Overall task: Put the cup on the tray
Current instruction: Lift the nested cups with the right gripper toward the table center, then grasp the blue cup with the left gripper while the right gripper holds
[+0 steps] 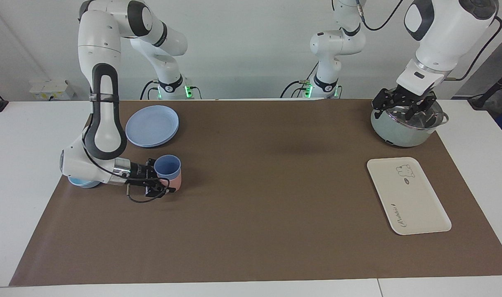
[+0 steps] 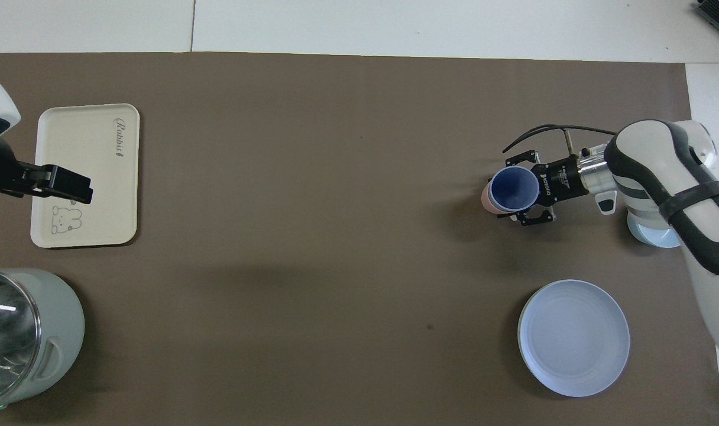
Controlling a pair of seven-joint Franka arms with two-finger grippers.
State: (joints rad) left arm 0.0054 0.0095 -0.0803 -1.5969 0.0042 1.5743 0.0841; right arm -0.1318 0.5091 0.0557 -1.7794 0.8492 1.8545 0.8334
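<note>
- The cup (image 1: 167,166) is being held by the right gripper (image 1: 158,181) at the right arm's end of the table, lifted slightly above the brown mat (image 1: 251,198); its open mouth is being shown tilted toward the facing camera.
- The right gripper's fingers are being kept closed against the cup's sides, one on each side, as is seen in the overhead view (image 2: 525,198).
- A pink cup (image 1: 176,180) is being mostly hidden beneath and beside the blue one; only a strip of its side is being shown, and whether the two cups are touching cannot be told.
- A light-blue bowl (image 1: 82,182) is being largely covered by the right arm, with only its rim showing under the arm.
- The left gripper (image 1: 404,106) is being held in the air farther from the robots than a pale green pot (image 1: 399,134) at the left arm's end of the table; whether its fingers are open or shut cannot be told.
- In the overhead view the left gripper (image 2: 52,183) is being seen across the tray (image 2: 87,142), and the pot (image 2: 40,337) is being cut off by the frame's edge.
- The tray (image 1: 416,206) is lying flat and bare on the mat, farther from the robots than the pot, well apart from the cup.
- A round blue plate (image 1: 152,126) is resting on the mat nearer to the robots than the cup.
- The mat is being spread over a white table (image 1: 20,165), with a white wall (image 1: 251,49) rising past the arm bases.
</note>
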